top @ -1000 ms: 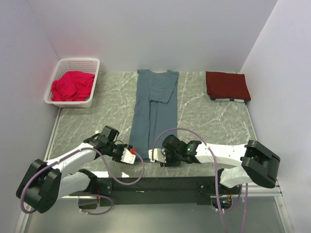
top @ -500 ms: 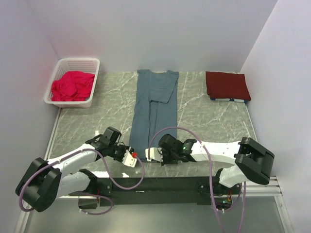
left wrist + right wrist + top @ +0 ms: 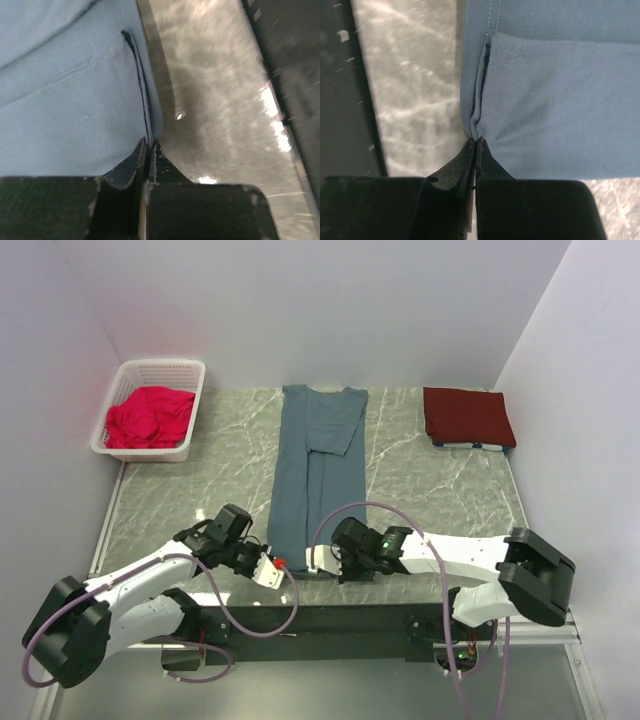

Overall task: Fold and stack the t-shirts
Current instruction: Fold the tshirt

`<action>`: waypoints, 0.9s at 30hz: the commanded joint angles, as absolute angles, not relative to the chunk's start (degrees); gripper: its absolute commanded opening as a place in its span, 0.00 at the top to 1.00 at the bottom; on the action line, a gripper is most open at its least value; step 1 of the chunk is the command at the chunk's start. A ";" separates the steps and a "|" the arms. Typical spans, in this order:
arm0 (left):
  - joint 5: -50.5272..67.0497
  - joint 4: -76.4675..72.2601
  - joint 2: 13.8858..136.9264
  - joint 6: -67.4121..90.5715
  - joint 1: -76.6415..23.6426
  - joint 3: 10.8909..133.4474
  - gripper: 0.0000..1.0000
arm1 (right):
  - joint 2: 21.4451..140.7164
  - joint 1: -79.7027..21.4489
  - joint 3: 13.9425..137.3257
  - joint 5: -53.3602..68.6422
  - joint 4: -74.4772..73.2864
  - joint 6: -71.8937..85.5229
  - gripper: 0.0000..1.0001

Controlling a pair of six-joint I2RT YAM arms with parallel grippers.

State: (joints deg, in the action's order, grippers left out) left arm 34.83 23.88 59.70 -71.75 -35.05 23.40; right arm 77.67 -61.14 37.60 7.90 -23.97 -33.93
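Note:
The slate blue-grey t-shirt [image 3: 318, 465] lies folded into a long narrow strip down the middle of the table. My left gripper [image 3: 273, 566] is shut on its near left hem corner. In the left wrist view the gripper [image 3: 149, 146] pinches the cloth [image 3: 65, 100]. My right gripper [image 3: 318, 560] is shut on the near right hem corner. In the right wrist view the gripper [image 3: 476, 144] pinches the cloth [image 3: 560, 100]. The dark maroon t-shirt [image 3: 468, 415] lies folded at the back right.
A white basket [image 3: 183, 372] holding crumpled red cloth [image 3: 148, 416] stands at the back left. A white and blue item [image 3: 462, 445] peeks out under the maroon shirt. The black rail of the arm bases [image 3: 330, 620] runs along the table's near edge.
My left gripper has moved a little to the right and nearer, and has shut on the shirt's near left corner. My right gripper has stayed almost in place at the hem.

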 commanded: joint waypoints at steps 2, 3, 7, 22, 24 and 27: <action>37.61 29.18 56.78 -64.00 -36.39 28.02 0.99 | 72.34 -59.34 39.90 11.42 -30.93 -31.46 1.00; 37.62 29.35 56.95 -61.03 -36.13 28.82 1.00 | 72.16 -58.28 40.42 11.95 -31.02 -31.46 1.00; 39.72 31.02 61.15 -62.13 -32.09 33.04 1.00 | 72.16 -52.31 42.27 11.78 -31.11 -36.01 1.00; 40.17 21.63 90.41 -68.46 -18.99 59.56 0.99 | 94.98 -31.74 66.96 13.01 -31.29 -56.59 1.00; 39.64 20.75 93.41 -68.64 -18.28 62.30 0.99 | 97.55 -30.77 71.16 13.09 -31.29 -58.17 1.00; 38.94 18.99 99.13 -68.82 -17.40 67.75 0.99 | 102.47 -28.92 76.79 13.01 -31.82 -59.50 1.00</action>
State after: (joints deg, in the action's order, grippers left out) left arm 38.98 21.98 96.25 -66.92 -18.28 62.94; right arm 100.14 -30.39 71.09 12.99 -30.96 -55.55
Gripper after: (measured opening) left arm 0.040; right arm 0.015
